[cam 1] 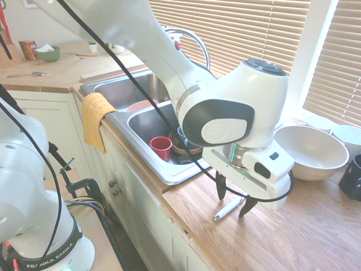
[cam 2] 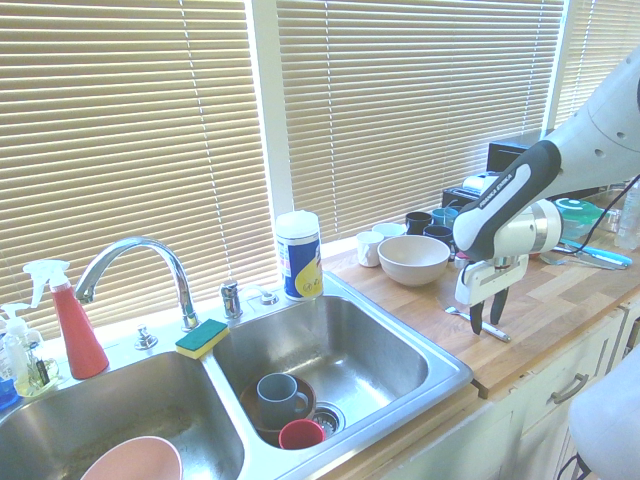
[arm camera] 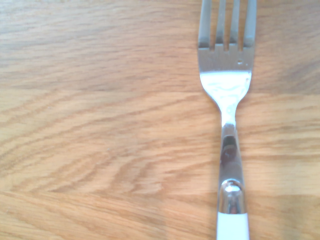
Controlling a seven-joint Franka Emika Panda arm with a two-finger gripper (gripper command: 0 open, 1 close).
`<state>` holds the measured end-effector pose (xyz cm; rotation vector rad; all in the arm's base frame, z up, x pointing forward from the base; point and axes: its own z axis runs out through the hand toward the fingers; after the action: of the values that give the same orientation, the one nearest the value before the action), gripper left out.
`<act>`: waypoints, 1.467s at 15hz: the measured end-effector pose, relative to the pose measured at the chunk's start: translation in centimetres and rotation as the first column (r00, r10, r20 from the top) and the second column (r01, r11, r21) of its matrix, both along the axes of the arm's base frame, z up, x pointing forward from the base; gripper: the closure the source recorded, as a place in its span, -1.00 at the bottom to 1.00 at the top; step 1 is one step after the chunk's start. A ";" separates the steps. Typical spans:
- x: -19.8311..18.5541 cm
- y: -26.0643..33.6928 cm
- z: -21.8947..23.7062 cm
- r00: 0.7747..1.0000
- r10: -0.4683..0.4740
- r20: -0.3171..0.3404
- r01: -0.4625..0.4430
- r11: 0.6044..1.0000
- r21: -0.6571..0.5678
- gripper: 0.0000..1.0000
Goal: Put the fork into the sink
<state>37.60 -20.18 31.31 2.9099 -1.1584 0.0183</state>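
Our gripper (cam 1: 232,200) straddles the fork (cam 1: 227,210) flat on the counter (cam 1: 293,237), jaws parted, nothing clamped yet — we risk the slim handle slipping free short of the sink (cam 1: 148,148)

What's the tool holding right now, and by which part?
Nothing yet. The tool straddles the fork, which lies flat on the counter, fingers apart around its white handle.
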 end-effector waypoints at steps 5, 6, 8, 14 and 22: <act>-0.1 -0.2 -0.1 1.000 -0.005 0.001 0.005 1.000 0.000 1.00; -0.2 -0.3 -0.1 1.000 -0.007 0.001 0.007 1.000 -0.001 1.00; -0.3 -0.5 -0.1 1.000 -0.008 0.002 0.008 1.000 -0.005 1.00; -1.0 -1.3 0.1 1.000 -0.016 0.007 0.016 1.000 -0.007 1.00; 0.2 7.7 9.1 0.988 0.091 0.123 -0.092 0.996 0.000 1.00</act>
<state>37.83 -12.50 40.42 3.0030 -1.0392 0.1974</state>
